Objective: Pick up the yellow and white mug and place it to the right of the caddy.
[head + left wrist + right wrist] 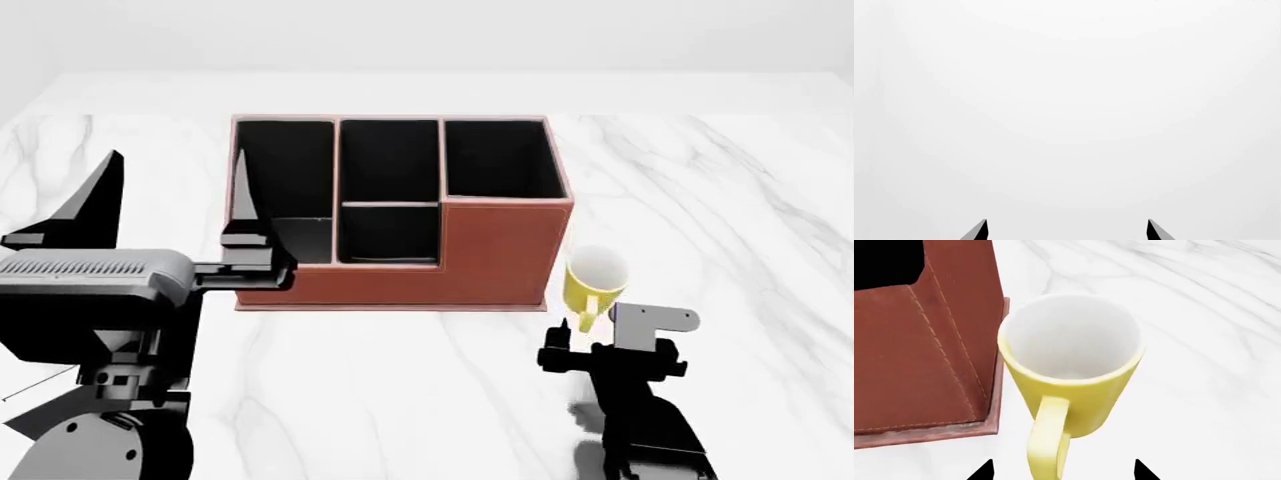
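In right wrist view: mug [1071, 375] handle between tool [1064, 471] tips | head view shows it too

Mug [594, 276]: yellow outside, white inside, upright on the marble top, empty, handle [1048, 440] facing the robot. Sits just right of the caddy's [400, 215] front-right corner, close beside its wall. Caddy: reddish-brown, rectangular, black-lined compartments, right section taller, standing flat on its base lip
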Tool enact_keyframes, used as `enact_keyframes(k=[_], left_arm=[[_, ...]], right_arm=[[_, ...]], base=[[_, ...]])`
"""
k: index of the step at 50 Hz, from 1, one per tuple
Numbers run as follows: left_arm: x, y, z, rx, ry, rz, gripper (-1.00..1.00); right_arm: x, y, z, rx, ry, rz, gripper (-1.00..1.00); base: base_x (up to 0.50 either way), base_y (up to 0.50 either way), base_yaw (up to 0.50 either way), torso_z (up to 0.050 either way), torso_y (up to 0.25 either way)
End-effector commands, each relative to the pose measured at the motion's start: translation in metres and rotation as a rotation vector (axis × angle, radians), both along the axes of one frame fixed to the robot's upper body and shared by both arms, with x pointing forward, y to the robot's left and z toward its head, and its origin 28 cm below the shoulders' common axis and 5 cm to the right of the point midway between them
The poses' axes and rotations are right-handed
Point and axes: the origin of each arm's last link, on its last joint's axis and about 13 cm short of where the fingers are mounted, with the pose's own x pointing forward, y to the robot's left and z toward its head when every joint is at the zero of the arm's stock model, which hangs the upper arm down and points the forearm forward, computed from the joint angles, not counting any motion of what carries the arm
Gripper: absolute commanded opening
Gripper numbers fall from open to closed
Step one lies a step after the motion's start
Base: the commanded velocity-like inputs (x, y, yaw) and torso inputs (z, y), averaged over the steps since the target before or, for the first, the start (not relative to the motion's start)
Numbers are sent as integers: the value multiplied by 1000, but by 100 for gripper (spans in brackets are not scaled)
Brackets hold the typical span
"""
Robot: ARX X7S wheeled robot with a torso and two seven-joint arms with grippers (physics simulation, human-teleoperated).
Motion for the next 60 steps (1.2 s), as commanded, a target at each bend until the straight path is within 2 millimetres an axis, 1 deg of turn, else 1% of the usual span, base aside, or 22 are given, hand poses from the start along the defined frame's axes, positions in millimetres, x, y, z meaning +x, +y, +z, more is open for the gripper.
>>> enact_keyframes(k=[1, 5, 9, 14, 17, 25, 35, 52, 60], left_arm=[[-1, 1, 1, -4, -5, -1, 100], [-2, 1, 2, -6, -7, 0, 100], [-3, 1, 3, -7, -8, 0, 100], [-3, 1, 2, -6, -8, -1, 100], [-2, 1, 2, -5, -8, -3, 100], [-2, 0, 1, -1, -9, -1, 100], [-2, -1, 0, 6, -8, -3, 100], [-6, -2, 2, 6, -15, -16, 100], [-7, -3, 3, 4, -17, -21, 100]], right_arm=[[-31, -1, 20, 7, -49, 6, 100], [-46, -1, 33, 13, -86, 2, 100], [-55, -1, 42, 19, -120, -3, 100], [-68, 4, 67, 25, -195, 14, 100], [-72, 8, 77, 16, -222, 35, 100], [-80, 16, 97, -5, -315, 54, 100], [-90, 35, 137, -40, -469, 133, 100], [-117, 40, 162, -43, -630, 147, 100], [-125, 42, 169, -42, -660, 156, 100]], base=[[0, 0, 0, 0, 0], [0, 0, 0, 0, 0], [0, 0, 0, 0, 0], [0, 0, 0, 0, 0], [0, 0, 0, 0, 0], [0, 0, 0, 0, 0], [0, 0, 0, 0, 0], [0, 0, 0, 0, 0], [0, 0, 0, 0, 0]])
